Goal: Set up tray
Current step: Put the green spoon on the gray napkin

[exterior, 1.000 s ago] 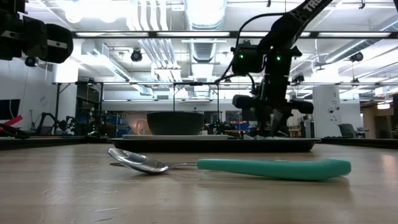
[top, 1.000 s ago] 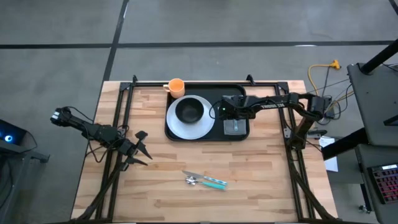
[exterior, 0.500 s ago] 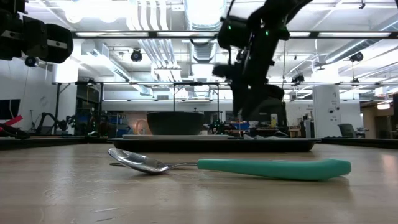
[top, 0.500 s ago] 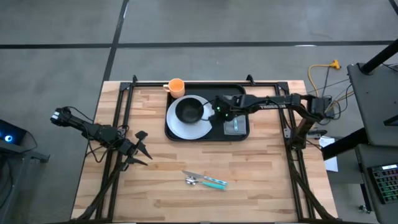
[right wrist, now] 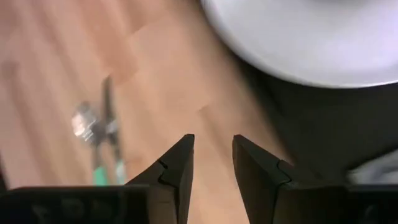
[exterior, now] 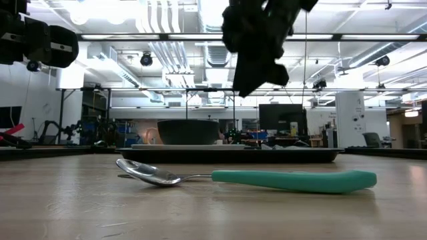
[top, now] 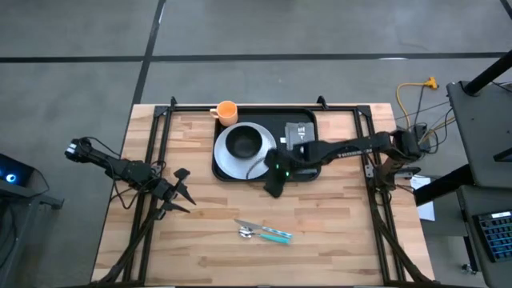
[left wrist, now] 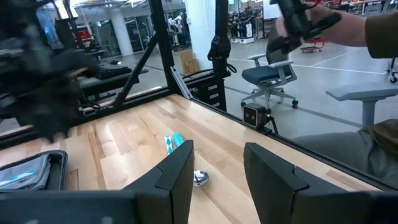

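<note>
Right jaws point(top: 273, 190) empty, apart – just off tray point(top: 308, 176) front edge

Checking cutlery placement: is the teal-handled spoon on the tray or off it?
Off: the spoon lies on bare wood, apart from the tray.

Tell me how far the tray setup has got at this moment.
Done: the tray holds the white plate with the dark bowl on it, and a grey napkin. The orange cup stands at the tray's far edge. In hand: nothing; the right gripper, empty, is over the table past the tray's near edge, fingers apart. Left: the teal-handled cutlery lies on the table. The left gripper waits open.
</note>
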Motion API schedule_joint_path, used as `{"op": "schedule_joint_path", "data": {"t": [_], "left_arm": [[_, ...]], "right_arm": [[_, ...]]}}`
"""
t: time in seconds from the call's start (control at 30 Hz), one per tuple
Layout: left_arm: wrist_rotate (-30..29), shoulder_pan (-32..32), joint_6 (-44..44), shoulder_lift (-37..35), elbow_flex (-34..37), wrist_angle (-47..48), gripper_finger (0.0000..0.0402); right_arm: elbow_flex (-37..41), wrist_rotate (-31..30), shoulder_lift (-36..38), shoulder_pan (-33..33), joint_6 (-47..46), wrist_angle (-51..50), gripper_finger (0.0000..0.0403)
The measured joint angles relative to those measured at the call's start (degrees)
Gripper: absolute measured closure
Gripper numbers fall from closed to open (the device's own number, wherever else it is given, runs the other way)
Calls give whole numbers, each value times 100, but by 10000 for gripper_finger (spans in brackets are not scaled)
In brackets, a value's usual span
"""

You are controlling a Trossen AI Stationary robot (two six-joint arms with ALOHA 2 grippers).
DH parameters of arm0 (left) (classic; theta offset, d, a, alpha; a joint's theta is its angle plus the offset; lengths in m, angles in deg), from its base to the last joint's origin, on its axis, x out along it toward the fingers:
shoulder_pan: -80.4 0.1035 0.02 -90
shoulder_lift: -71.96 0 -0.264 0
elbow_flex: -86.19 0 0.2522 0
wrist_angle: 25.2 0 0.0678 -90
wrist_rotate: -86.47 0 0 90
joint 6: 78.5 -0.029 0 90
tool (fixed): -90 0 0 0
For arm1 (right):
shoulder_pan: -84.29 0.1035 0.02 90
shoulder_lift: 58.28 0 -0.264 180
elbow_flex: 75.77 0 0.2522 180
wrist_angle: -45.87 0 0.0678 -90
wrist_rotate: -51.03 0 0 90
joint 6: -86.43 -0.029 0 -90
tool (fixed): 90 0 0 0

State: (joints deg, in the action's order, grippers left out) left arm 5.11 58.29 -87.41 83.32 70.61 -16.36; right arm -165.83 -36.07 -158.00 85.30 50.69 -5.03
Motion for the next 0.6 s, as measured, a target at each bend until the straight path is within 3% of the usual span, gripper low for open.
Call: {"op": "schedule_joint_path", "data": {"t": [0.37, 0.6], "left_arm": [[0, 1, -1, -1, 0, 0, 279], [0, 0, -1, -2, 0, 0, 279]], "right_arm": [[-201, -498, -52, 1582, -603, 18, 303], [-533, -590, -616, 2161, -863, 2, 303]]}}
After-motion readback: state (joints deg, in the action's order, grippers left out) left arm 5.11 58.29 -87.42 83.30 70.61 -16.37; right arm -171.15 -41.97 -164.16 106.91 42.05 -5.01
